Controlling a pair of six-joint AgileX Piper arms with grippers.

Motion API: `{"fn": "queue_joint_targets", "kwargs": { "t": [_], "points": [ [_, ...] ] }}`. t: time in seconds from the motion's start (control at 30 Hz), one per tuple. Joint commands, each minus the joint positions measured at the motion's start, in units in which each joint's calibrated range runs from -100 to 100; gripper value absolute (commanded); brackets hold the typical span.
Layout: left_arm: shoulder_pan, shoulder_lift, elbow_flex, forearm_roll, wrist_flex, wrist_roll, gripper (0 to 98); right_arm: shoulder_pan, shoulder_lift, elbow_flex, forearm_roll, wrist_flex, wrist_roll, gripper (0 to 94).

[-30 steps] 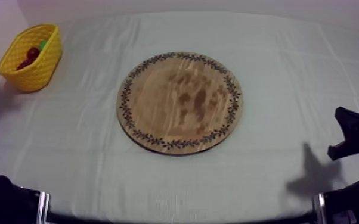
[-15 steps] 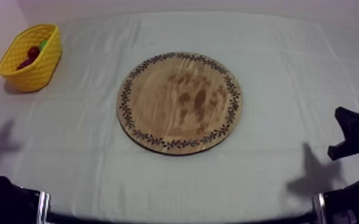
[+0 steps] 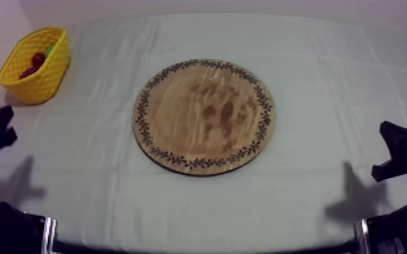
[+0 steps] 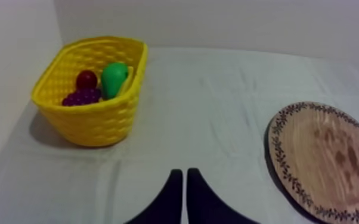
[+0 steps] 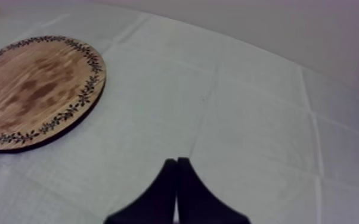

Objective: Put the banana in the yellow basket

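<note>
- A grey-white cloth (image 3: 328, 81) covers the table. The wooden board (image 3: 204, 116) lies in the middle and the yellow basket (image 3: 44, 81) at the far left.
- In the basket we see a pear (image 4: 114, 77), grapes (image 4: 81, 96) and a small red fruit (image 4: 86, 78). We cannot tell if the pale yellow strip (image 4: 129, 77) beside the pear is the banana.
- Our left gripper (image 4: 182, 174) and right gripper (image 5: 176, 162) have their fingers pressed together on nothing.

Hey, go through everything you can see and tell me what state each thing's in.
wooden board: flat on the cloth, nothing on it.
yellow basket: upright, holding fruit.
pear: in the basket.
small red fruit: in the basket.
bunch of grapes: in the basket.
left gripper: shut on nothing.
right gripper: shut on nothing.
</note>
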Motion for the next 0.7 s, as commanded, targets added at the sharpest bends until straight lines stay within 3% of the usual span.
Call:
{"fn": "queue_joint_targets", "kwargs": {
  "t": [0.0, 0.13, 0.27, 0.33, 0.47, 0.67],
  "points": [
    [0.9, -3.5, 6.3, -0.01, -1.2, 0.1, 0.1, 0.0, 0.0, 0.0, 0.0, 0.0, 0.0, 0.2],
    [2.4, -6.8, 9.9, -1.64, -3.3, 2.1, 0.0, 0.0, 0.0, 0.0, 0.0, 0.0, 0.0, 0.2],
    [3.0, -9.7, 11.0, -2.58, -4.4, 1.8, 0.0, 0.0, 0.0, 0.0, 0.0, 0.0, 0.0, 0.2],
    [3.8, -11.3, 11.5, -4.14, -5.5, 1.9, 0.0, 0.0, 0.0, 0.0, 0.0, 0.0, 0.0, 0.2],
    [4.8, -12.5, 13.5, -9.81, -11.0, 6.0, 0.1, 0.0, 0.0, 0.0, 0.0, 0.0, 0.0, 0.2],
    [4.1, -12.9, 14.3, -11.74, -13.2, 10.3, 0.1, 0.0, 0.0, 0.0, 0.0, 0.0, 0.0, 0.2]
  ]
}}
